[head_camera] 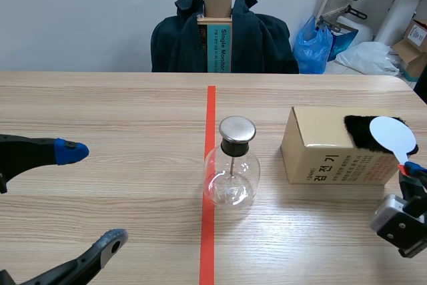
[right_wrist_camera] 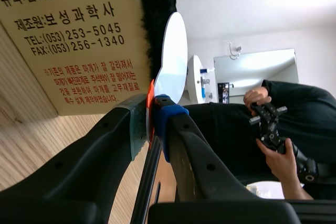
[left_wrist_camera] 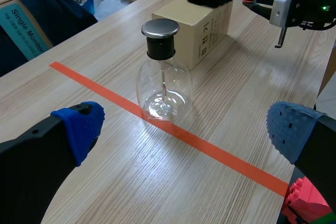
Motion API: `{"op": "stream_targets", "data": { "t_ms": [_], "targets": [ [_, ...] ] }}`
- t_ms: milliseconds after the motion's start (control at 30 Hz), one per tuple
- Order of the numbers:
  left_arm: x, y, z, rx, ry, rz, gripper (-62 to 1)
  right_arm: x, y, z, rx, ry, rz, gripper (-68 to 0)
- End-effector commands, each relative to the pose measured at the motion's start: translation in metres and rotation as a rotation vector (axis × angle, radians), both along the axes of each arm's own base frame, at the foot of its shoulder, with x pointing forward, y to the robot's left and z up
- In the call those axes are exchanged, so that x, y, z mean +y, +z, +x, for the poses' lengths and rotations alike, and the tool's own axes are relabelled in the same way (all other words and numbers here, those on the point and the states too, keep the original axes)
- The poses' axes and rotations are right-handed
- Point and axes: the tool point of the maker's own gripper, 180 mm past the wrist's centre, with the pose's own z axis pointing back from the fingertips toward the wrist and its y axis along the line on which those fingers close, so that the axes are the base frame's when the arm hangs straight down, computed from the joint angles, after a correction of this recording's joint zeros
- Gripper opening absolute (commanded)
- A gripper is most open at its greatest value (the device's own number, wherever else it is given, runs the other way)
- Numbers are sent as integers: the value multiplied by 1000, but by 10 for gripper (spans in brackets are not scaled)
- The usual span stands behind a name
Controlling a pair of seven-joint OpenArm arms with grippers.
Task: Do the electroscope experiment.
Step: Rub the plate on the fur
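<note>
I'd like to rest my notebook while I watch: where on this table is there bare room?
Bare wood lies between the left claw and the glass electroscope, and along the far strip of the table behind the electroscope and cardboard box. It is crowded at the right: there the right claw holds a white disc by the black fur on the box.

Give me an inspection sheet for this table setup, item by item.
Surface: wooden table, orange tape line down the middle.
Job's things: glass flask with metal cap, upright on the tape line; white disc over black fur on a cardboard box.
Clutter: nothing seen.
Grippers: left gripper open, empty; right gripper shut on the white disc's handle.
Cables: nothing seen.
Surroundings: dark jacket and blue bag behind the table.
</note>
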Motion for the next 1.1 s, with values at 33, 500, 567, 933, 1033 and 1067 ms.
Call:
{"op": "stream_targets", "data": {
  "t_ms": [33, 500, 567, 933, 1033, 1067],
  "targets": [
    [-1, 6, 2, -12, 7, -30, 14, 0, 1, 4, 12, 34, -34, -667],
    [-1, 6, 2, -10, 7, -27, 14, 0, 5, 8, -9, 29, -77, -667],
    [-1, 6, 2, -10, 7, -27, 14, -10, 6, 11, -8, -30, -80, -667],
    [-1, 6, 2, -10, 7, -27, 14, -6, 2, 13, 18, -13, -72, -667],
    [-1, 6, 2, -10, 7, -27, 14, 30, 0, 9, 31, 169, -43, -667],
    [-1, 6, 2, -10, 7, -27, 14, 33, 0, 9, 28, 176, -40, -667]
  ]
}}
